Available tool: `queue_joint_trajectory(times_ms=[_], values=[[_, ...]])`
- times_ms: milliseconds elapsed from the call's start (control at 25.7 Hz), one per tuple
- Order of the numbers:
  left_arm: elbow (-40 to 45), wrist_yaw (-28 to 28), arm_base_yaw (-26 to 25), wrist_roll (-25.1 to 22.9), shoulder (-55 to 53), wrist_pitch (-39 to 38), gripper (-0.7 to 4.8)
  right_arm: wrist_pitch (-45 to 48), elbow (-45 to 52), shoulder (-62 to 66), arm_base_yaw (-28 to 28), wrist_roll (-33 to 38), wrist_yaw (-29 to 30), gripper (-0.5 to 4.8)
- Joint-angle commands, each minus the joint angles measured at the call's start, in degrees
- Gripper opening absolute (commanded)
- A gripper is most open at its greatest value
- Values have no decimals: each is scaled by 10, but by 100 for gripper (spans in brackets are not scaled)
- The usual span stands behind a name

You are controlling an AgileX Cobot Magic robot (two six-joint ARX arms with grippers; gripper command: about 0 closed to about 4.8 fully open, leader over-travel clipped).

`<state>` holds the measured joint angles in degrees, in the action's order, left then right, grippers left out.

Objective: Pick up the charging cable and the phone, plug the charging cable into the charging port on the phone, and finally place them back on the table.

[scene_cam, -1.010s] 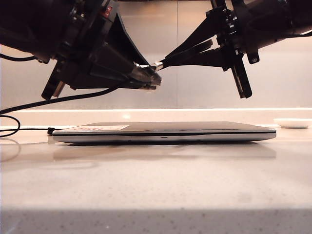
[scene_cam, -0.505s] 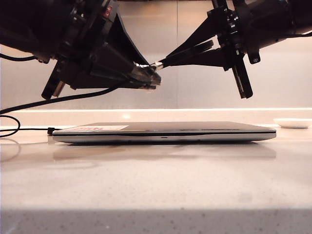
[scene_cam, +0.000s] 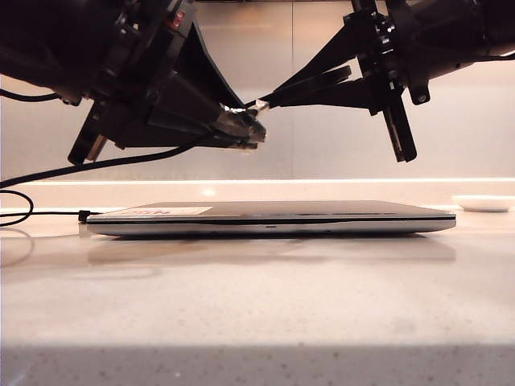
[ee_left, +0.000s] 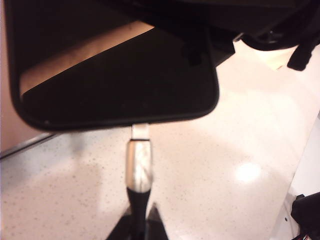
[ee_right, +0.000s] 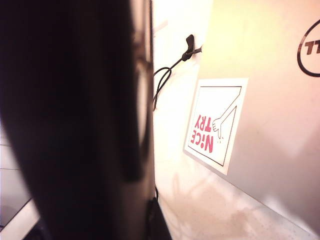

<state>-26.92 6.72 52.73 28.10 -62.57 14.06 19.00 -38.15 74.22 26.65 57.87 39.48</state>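
In the exterior view my left gripper (scene_cam: 241,129) hangs above the laptop, shut on the charging cable (scene_cam: 121,161), which trails down to the left. My right gripper (scene_cam: 338,84) reaches in from the upper right, shut on the phone (scene_cam: 306,87), a thin black slab seen edge-on. In the left wrist view the left gripper (ee_left: 138,227) pinches the black cord just behind the silvery connector (ee_left: 139,165). The connector's tongue meets the charging port (ee_left: 140,127) in the phone (ee_left: 115,70)'s short end edge. The phone (ee_right: 75,125) fills half the right wrist view. The table (scene_cam: 257,305) lies below.
A closed silver laptop (scene_cam: 273,217) lies flat under both grippers, with a pink-lettered sticker (ee_right: 215,122) on its lid. A thin black cord with an all-black plug (ee_right: 189,46) enters the laptop's left side (scene_cam: 83,215). A white dish (scene_cam: 483,203) sits at the far right.
The phone's end has crept slightly left, closer onto the connector tip. The left arm and the cable have kept still.
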Motion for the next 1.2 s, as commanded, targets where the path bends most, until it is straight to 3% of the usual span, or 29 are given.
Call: queue_joint_trajectory(times_ms=[39, 699, 1205], values=[[-1, 0, 0, 0, 1, 11, -6, 23, -6, -4, 1, -10, 21, -6], [-1, 0, 0, 11, 1, 25, -6, 22, -5, -4, 36, -31, -14, -6], [-1, 0, 0, 11, 1, 16, -6, 10, -5, -4, -12, -39, 20, -6]])
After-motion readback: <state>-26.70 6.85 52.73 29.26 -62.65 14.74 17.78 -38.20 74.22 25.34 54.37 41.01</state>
